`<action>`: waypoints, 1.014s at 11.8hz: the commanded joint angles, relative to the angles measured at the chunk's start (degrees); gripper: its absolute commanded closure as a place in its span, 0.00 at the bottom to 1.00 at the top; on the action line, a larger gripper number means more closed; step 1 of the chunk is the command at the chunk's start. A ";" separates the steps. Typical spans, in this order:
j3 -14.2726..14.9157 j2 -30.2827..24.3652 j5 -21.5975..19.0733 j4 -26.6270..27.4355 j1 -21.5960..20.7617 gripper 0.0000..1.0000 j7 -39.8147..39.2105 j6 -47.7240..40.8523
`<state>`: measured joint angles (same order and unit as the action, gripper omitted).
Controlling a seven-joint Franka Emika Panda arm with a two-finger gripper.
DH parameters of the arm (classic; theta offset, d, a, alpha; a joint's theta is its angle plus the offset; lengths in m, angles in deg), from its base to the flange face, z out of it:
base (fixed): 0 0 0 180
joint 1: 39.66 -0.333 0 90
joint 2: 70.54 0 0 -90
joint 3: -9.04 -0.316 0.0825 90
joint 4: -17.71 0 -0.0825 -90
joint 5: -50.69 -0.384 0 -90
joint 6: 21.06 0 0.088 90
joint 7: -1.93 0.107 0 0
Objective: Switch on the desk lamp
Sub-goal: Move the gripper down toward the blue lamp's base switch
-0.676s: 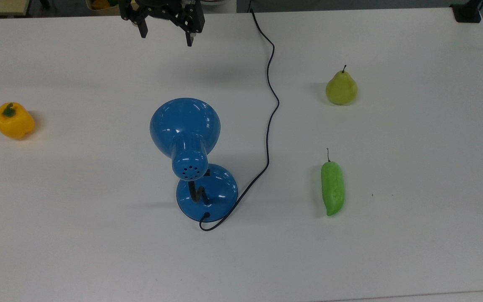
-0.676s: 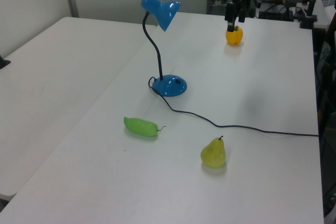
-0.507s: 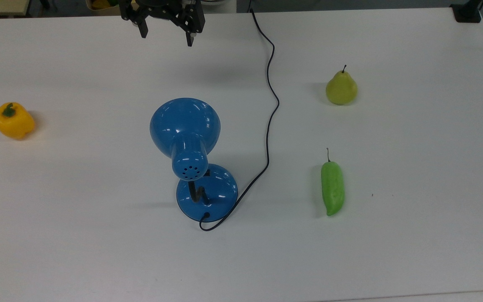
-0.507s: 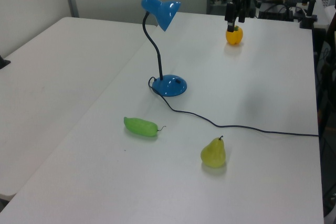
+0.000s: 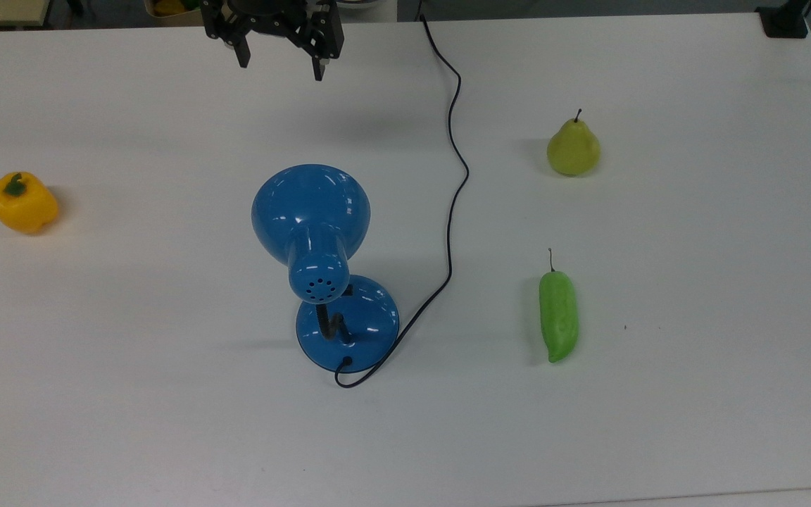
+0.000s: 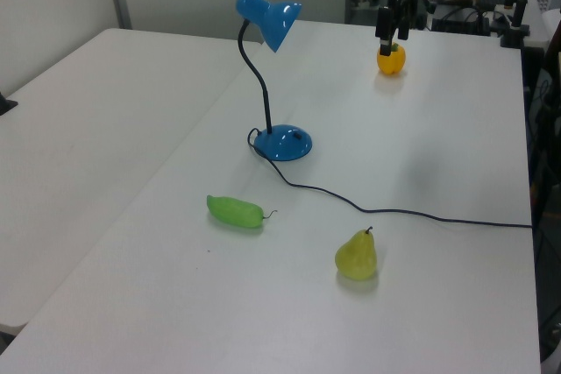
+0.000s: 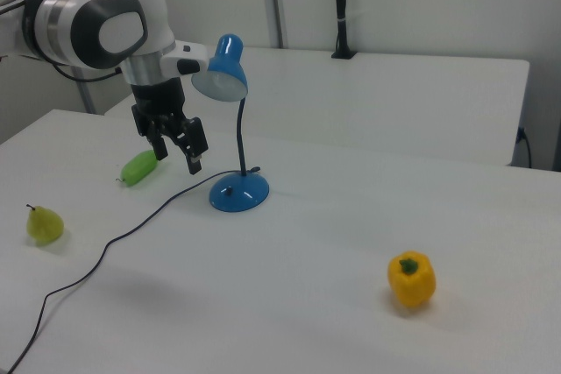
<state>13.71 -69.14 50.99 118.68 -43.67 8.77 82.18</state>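
One white table [image 5: 659, 422] fills most of the top view, everything sits on it. Franka arm [image 7: 96, 19], white with black joints, enters the right view at upper left; its gripper [image 5: 280, 69] hangs at the top edge of the top view, left of centre, jaws apart, holding nothing, above the table and well apart from the lamp. Desk lamp [image 5: 310, 211] stands mid-frame in the top view: blue shade up-frame, vented cap below it, black bendy neck, round blue base [image 5: 370, 320] lower centre. Thin black cord [image 5: 456, 176] runs from the base, loops, then snakes to the top edge. Green cucumber-like vegetable [image 5: 558, 317] lies right of centre. Yellow bell pepper [image 5: 22, 204] at far left. Pear [image 5: 573, 148] upper right, upright.
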 commanded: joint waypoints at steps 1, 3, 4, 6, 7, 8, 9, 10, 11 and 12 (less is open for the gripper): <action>0.08 -0.17 0.32 0.19 0.15 0.32 -2.53 0.64; 0.08 -0.43 -0.03 0.19 0.67 0.67 -6.22 0.64; 0.08 -0.43 -0.03 0.28 0.68 0.84 -6.41 0.73; 0.08 -0.35 -0.21 0.28 0.68 0.98 -8.15 0.91; 0.08 0.00 -0.64 0.28 0.59 0.99 -8.78 1.86; 0.08 0.70 -1.60 0.80 0.42 1.00 -8.78 5.79; 0.08 1.32 -2.48 0.98 0.24 1.00 -8.78 8.79; 0.08 1.85 -2.93 0.81 0.06 1.00 -8.78 9.51; 0.08 2.63 -3.02 0.72 -0.11 1.00 -8.87 10.04; 0.08 3.60 -3.02 0.54 -0.29 1.00 -8.96 11.00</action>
<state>13.59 -67.19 49.13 119.05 -43.30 1.33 90.45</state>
